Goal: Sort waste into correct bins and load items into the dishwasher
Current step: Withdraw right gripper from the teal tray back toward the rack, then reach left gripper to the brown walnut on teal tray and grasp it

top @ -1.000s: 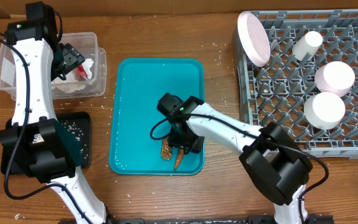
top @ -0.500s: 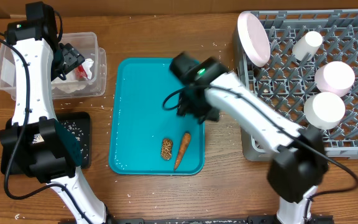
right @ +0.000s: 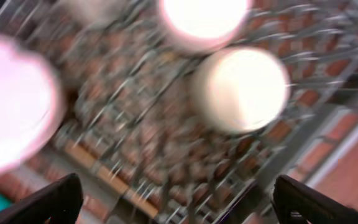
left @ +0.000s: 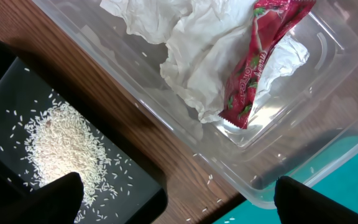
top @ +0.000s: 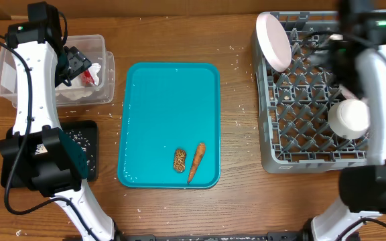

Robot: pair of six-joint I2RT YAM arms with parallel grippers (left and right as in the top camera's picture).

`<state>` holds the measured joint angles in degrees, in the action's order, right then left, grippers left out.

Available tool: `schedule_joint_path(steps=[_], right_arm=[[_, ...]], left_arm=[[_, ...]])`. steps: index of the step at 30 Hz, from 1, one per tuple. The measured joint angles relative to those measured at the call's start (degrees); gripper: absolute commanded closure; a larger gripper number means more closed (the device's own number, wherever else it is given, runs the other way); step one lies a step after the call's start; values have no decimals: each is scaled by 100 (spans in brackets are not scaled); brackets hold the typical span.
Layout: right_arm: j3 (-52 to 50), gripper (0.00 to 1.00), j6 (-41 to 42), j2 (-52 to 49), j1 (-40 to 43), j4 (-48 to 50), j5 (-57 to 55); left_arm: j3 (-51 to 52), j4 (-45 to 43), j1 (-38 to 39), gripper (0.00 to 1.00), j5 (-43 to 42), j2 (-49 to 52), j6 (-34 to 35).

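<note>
An orange carrot stick (top: pixel 196 162) and a brown speckled lump (top: pixel 179 159) lie at the front of the teal tray (top: pixel 169 94). My left gripper (top: pixel 72 63) (left: pixel 179 205) is open and empty, hovering at the clear tub (top: pixel 19 70) (left: pixel 328 124). The tub holds crumpled white paper (left: pixel 191 56) and a red wrapper (left: pixel 260 56). The black tray (top: pixel 84 134) (left: pixel 135 186) holds rice (left: pixel 61 146). My right gripper (top: pixel 346 57) (right: pixel 185 205) is open and empty, blurred, above the grey dish rack (top: pixel 300 134) (right: pixel 135 137). The rack holds a pink plate (top: pixel 274 41) (right: pixel 11 106) and bowls (top: pixel 349 118) (right: pixel 241 87). No chopstick shows.
Loose rice grains are scattered on the wooden table (top: pixel 240 107) between the teal tray and the rack. My right arm covers the rack's right side, hiding the cup and one bowl in the overhead view.
My right arm has swung from the front of the teal tray up and right to over the dish rack. The carrot still lies beside the lump. The left arm has not moved.
</note>
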<state>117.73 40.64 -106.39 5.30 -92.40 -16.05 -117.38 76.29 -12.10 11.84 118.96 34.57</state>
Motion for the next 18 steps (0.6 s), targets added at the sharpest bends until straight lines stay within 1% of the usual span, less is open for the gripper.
schedule_joint_path(steps=[7,13,16,18], right_arm=[[0,0,-11,0,1309,321,-35],[0,0,-17,0,1882,437,-44],[0,0,-17,2,1991,437,-46],[0,0,-17,0,2017,437,-44]], left_arm=[[0,-129,0,0,0,0,0],[0,-269,0,0,-61,0,26],[0,-175,0,0,-468,0,48],[0,227,0,0,-929,0,48]])
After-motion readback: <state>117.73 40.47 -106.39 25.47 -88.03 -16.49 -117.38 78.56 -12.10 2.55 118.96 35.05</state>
